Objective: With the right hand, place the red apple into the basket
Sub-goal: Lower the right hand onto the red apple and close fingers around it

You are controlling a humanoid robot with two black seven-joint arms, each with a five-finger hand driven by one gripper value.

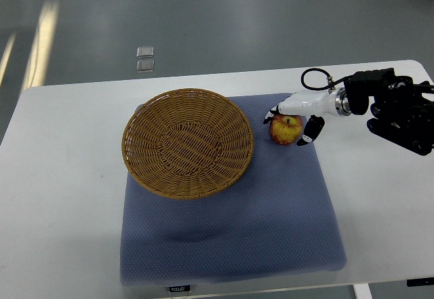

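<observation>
Grasp step: white right hand (293, 119) seen half-curled around red-yellow apple (285, 129), firm grip unconfirmed. Next: lift, carry left to round wicker basket (188, 142).

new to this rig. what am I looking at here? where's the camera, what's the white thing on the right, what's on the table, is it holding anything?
There is one picture, taken from a camera on the robot's own side, looking steeply down at a white table.

The white thing is the robot's right hand, a hand with fingers on the end of a black arm that comes in from the right edge. The left arm is not in the picture.

On the table lies a blue-grey mat. On the mat sit an empty wicker basket and, just to its right, a red apple standing apart from the basket.

The hand is over the apple with its fingers spread around it, dark fingertips on either side. Whether they already grip it cannot be told; the apple looks to rest on the mat.
</observation>
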